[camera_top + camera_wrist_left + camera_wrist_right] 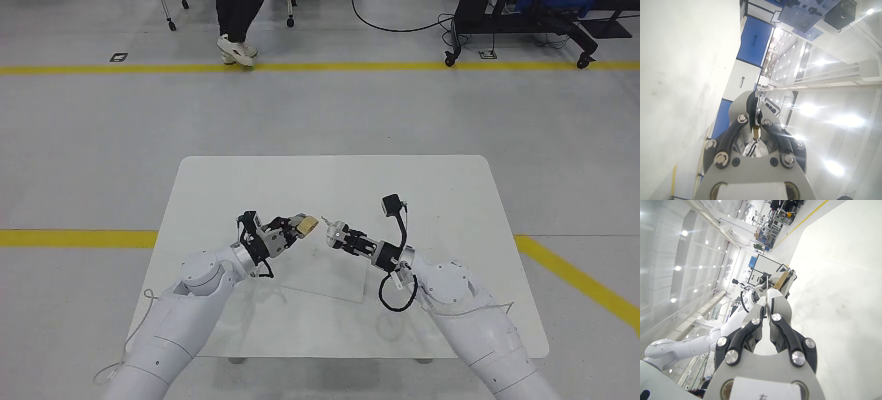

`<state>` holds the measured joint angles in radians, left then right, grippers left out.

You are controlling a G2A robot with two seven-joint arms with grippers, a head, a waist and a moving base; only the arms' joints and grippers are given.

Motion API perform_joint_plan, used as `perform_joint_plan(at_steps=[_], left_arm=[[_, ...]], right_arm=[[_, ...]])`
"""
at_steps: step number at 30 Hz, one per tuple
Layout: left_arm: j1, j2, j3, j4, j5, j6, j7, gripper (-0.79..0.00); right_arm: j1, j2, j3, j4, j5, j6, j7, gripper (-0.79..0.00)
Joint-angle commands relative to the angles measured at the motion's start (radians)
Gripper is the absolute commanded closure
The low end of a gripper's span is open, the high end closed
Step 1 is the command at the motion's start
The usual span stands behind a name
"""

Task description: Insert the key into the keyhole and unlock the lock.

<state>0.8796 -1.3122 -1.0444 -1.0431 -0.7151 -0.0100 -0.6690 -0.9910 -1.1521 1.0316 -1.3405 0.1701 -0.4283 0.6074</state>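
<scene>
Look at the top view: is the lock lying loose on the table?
No, the lock is gripped between the left arm's jaws, held up above the table.

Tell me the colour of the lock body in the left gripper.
Brass-gold lock body, clearest in the right wrist view.
</scene>
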Motion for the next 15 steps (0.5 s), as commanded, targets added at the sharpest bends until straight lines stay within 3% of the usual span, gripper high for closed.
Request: perform_joint_plan(at_steps=[1, 10, 15], left_arm=[[0.000, 0.000, 0.000, -0.001, 0.001, 0.001, 0.001, 0.000], [0.003, 0.000, 0.000, -0.002, 0.005, 0.000, 0.005, 0.000], [0.035, 0.000, 0.006, -0.051, 0.075, -0.022, 0.073, 0.000]], right_arm=[[-0.002, 0.000, 0.003, -0.003, 0.002, -0.005, -0.003, 0.000], [-0.002, 0.000, 0.003, -0.003, 0.002, -0.005, -0.003, 0.000], [-0.043, 0.000, 0.005, -0.039, 0.039, 0.076, 0.007, 0.000]])
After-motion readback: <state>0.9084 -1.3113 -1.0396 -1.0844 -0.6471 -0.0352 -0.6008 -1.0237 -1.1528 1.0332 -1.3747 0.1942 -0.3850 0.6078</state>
